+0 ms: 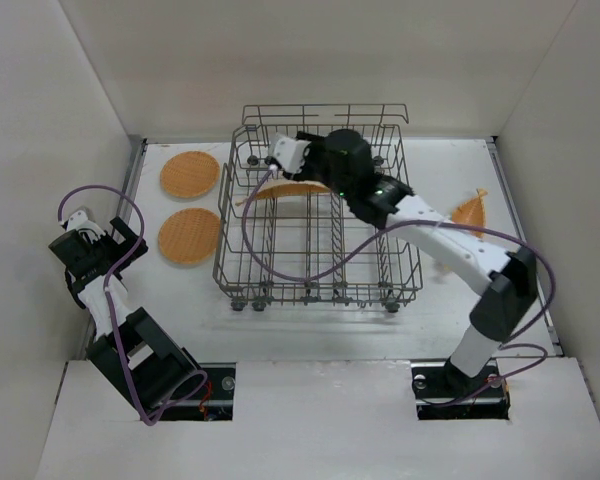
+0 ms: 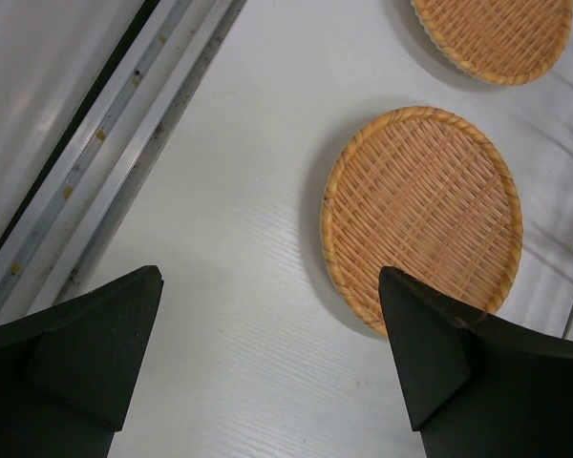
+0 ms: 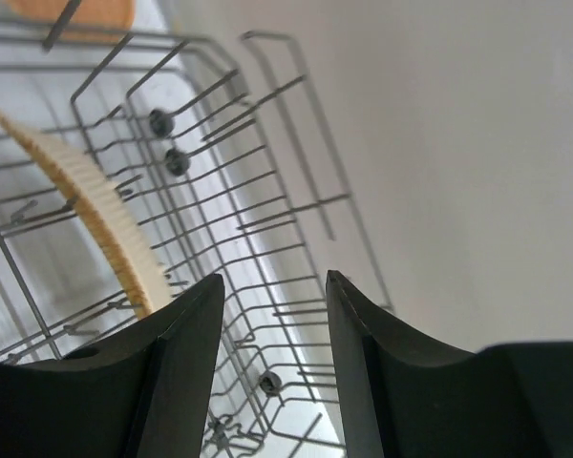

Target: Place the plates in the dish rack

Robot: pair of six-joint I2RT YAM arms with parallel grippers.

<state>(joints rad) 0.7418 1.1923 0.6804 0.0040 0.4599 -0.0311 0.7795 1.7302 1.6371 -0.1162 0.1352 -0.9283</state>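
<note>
One plate [image 3: 95,218] leans in the dish rack [image 1: 310,275], seemingly just beside the right end effector [image 3: 274,277], parted and empty.

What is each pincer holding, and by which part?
Nothing: right pincer open beside the racked plate, left pincer open over the table.

Plain white walls [image 1: 330,60] enclose a white table [image 1: 310,325] edged by a metal rail [image 2: 105,143] at left.

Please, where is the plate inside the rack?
Top view: the plate stands on edge, far left in the dish rack, by the right end effector.
</note>
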